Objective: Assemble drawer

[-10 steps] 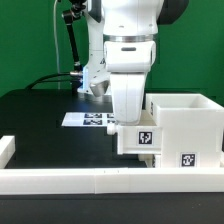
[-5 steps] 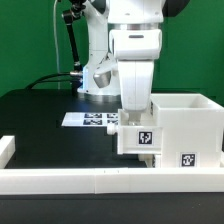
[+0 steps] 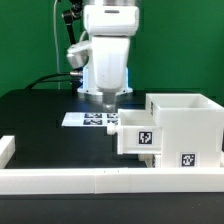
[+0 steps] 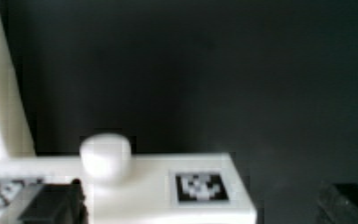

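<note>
The white drawer stands at the exterior view's right: an open-topped box with a tagged front panel set into its side. In the wrist view that panel lies below the gripper, with a black tag and a round white knob. My gripper hangs above and to the exterior view's left of the drawer, clear of it. In the wrist view the gripper is open, with its dark fingertips far apart and nothing between them.
The marker board lies on the black table behind the gripper. A low white wall runs along the table's front, with a short white corner piece at the exterior view's left. The arm's base and cables stand behind.
The arm has risen and moved toward the exterior view's left, away from the drawer's front panel. The drawer has stayed where it was.
</note>
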Robot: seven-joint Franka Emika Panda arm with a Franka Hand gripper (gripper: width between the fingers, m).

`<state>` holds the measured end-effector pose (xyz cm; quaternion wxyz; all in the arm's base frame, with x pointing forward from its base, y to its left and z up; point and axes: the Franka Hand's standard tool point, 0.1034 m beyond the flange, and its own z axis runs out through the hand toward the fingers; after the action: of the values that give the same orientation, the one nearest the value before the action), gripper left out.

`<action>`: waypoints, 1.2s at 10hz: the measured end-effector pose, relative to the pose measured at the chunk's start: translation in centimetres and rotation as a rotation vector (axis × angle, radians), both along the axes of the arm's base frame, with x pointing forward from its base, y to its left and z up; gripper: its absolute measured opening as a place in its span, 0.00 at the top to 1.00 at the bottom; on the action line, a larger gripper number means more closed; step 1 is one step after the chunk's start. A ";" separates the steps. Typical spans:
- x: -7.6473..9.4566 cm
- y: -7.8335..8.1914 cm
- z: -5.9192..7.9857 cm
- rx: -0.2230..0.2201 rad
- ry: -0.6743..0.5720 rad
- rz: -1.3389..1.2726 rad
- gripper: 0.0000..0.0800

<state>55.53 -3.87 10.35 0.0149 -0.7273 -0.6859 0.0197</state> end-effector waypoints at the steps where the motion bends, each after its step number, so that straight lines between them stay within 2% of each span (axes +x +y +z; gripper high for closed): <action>1: -0.1 -1.0 0.1 -0.004 -0.001 -0.013 0.19; 4: -0.2 -1.1 -0.3 0.011 -0.001 0.000 0.19; 5: 0.0 -1.9 -1.2 0.088 -0.016 0.023 0.19; 7: 1.3 -3.3 -2.3 0.170 -0.025 0.042 0.19; 9: 2.3 -3.9 -2.9 0.227 -0.025 0.022 0.19; 12: 2.5 -1.6 -3.8 0.242 -0.011 -0.005 0.19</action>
<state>57.99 -5.47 6.59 0.0987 -0.7220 -0.6815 -0.0672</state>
